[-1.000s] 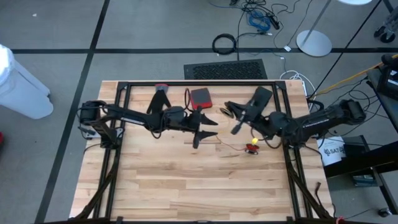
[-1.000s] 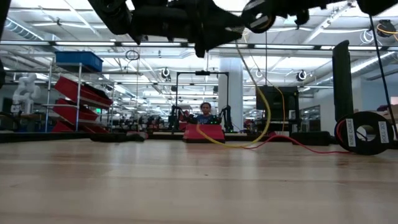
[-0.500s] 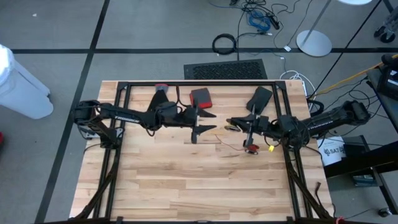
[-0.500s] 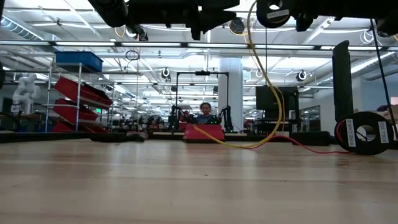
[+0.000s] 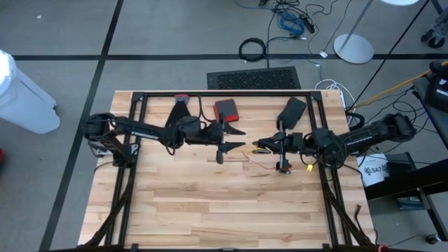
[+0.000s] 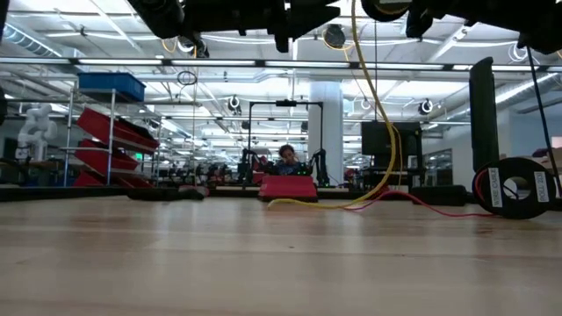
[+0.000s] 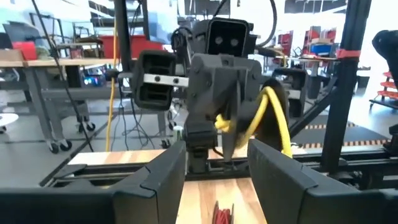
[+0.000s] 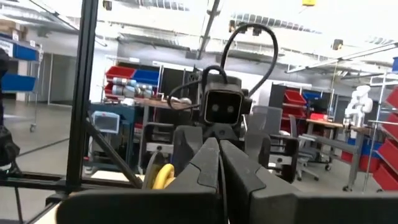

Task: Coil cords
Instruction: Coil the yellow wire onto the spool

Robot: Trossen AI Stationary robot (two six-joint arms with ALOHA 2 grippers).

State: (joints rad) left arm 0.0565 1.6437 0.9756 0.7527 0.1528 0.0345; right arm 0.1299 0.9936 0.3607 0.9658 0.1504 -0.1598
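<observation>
Arms: two, left gripper point(image 5: 232, 139) frame centre, right gripper point(image 5: 275, 149) right of centre. Yellow cord point(image 6: 379, 114): one, hanging upper centre-right in low view. Thin red cord point(image 6: 439, 207): one, right of centre on table. Red box point(image 5: 225, 110): one, upper centre. Black flat block point(image 5: 292, 109): one, upper right of centre. Black reels point(image 6: 518, 187): two, one far right in low view, one in right gripper.

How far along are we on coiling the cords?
Nothing looks fully coiled yet. In hand: the right gripper is shut on the yellow cord's black reel, lifted above the table so the cord hangs down and trails loose over the wood. The left gripper hovers open, facing it, holding nothing. Left: winding the yellow cord; the thin red cord also lies loose.
</observation>
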